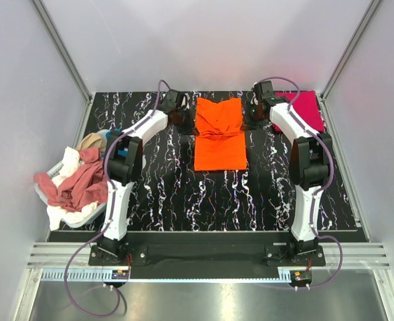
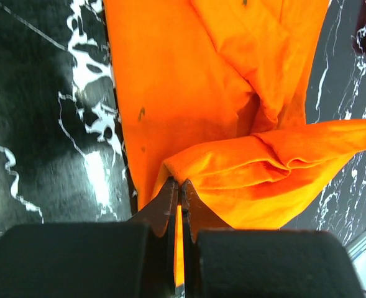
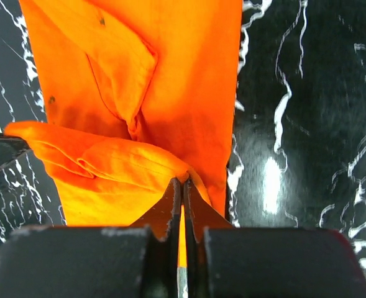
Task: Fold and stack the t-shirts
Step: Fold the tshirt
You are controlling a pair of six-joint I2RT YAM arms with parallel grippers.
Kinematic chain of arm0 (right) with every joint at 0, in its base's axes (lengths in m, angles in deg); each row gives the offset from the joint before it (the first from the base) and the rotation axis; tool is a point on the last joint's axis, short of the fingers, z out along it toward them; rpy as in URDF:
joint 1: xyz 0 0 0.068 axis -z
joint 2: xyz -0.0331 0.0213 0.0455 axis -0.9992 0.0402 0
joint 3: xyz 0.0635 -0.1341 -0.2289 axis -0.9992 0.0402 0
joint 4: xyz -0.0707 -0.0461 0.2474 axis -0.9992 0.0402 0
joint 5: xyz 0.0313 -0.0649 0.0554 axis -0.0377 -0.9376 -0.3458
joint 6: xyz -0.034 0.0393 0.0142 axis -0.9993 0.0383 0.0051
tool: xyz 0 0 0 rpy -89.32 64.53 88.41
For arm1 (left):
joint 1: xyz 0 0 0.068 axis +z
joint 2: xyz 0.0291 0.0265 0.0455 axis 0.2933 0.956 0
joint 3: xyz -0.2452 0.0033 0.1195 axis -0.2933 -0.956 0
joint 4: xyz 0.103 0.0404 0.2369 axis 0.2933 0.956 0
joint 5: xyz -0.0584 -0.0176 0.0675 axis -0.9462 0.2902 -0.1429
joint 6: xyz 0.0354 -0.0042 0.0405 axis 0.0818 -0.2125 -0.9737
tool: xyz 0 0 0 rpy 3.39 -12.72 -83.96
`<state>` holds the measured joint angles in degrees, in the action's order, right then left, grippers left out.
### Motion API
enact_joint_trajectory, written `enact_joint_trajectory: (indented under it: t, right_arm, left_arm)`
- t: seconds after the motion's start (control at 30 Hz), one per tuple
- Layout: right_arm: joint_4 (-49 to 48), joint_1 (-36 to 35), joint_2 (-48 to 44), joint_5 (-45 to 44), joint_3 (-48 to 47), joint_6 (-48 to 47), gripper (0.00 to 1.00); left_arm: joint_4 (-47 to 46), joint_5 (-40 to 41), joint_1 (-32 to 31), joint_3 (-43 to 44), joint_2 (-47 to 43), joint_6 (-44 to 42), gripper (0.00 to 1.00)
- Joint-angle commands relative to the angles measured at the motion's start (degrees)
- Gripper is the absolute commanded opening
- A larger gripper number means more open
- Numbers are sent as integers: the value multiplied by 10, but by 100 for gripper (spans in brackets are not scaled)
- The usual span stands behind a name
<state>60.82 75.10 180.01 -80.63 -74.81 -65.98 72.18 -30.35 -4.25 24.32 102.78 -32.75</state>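
Here the orange t-shirt (image 1: 218, 137) is laid flat on the far middle of the bench (image 1: 183, 194), with its near edge lifted and doubled toward the far half. The left end effector (image 2: 180, 186) is pressed together on one corner of that raised edge, and the right end effector (image 3: 183, 183) is pinched on the opposite corner. Only a thin lip of cloth is caught at each tip. Whether one layer or two is held cannot be told from the wrist views.

A slip is the main risk. If the fold is carried forward quickly, the cloth could be pulled out of one pinch and the edge dropped askew. Should the two arms be moved unevenly, a slanted fold would be produced. The bunched wrinkles between the corners could also be pressed into the fold if the edge is not drawn taut.

The crimson-pink t-shirt (image 1: 308, 107) lies at the far right corner, and a rose-red t-shirt (image 1: 79, 180) is heaped at the left.
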Motion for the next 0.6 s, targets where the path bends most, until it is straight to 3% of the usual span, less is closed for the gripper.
enact_joint_trajectory:
  t: [0.0,0.13,0.2,0.27,0.37,0.47,0.57]
  right_arm:
    - [-9,11,28,37,-43,-18,5]
    - [-12,21,88,61,-96,-30,8]
    - [-10,32,108,87,-121,-30,9]
    - [0,38,126,94,-156,-24,21]
    - [19,47,115,87,-186,-37,40]
    - [44,50,88,80,-186,-45,49]
    - [56,49,50,89,-132,-35,46]
  left_arm:
    - [-10,-26,10,51,28,2,0]
    - [-11,-42,22,78,50,12,3]
    - [-8,-33,22,92,53,3,11]
    - [9,-7,23,105,50,-12,23]
    - [26,53,22,104,21,-30,23]
    - [28,99,18,56,-34,-38,45]
    - [25,96,1,17,-68,-55,49]
